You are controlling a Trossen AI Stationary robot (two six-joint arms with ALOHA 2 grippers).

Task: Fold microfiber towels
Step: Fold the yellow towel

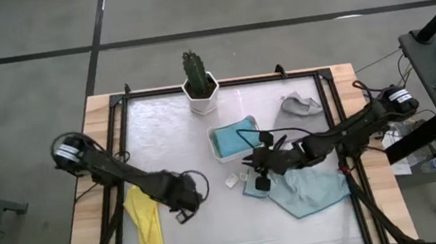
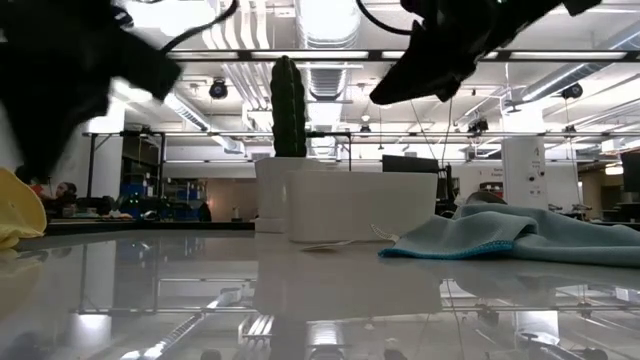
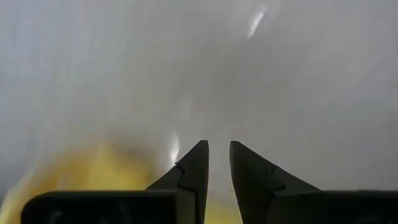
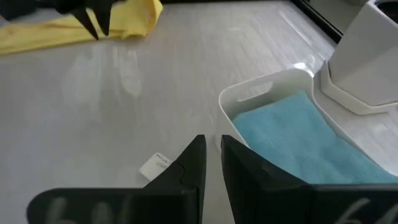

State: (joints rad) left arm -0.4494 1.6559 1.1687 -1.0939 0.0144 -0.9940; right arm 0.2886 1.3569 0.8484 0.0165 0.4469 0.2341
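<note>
- Your left gripper (image 1: 186, 212) sits beside the yellow towel (image 1: 148, 227), fingers nearly closed, holding nothing.
- Your right gripper (image 1: 255, 175) hovers near the white tray (image 1: 215, 148), fingers nearly closed, empty.

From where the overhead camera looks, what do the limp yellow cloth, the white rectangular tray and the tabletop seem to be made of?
The limp yellow cloth looks like soft matte fabric: it lies in loose folds. The white rectangular tray looks like smooth moulded plastic, with thin rigid walls and a handle slot. The tabletop seems a glossy whitish sheet, since it mirrors the ceiling lights; its edge looks like pale wood.
</note>
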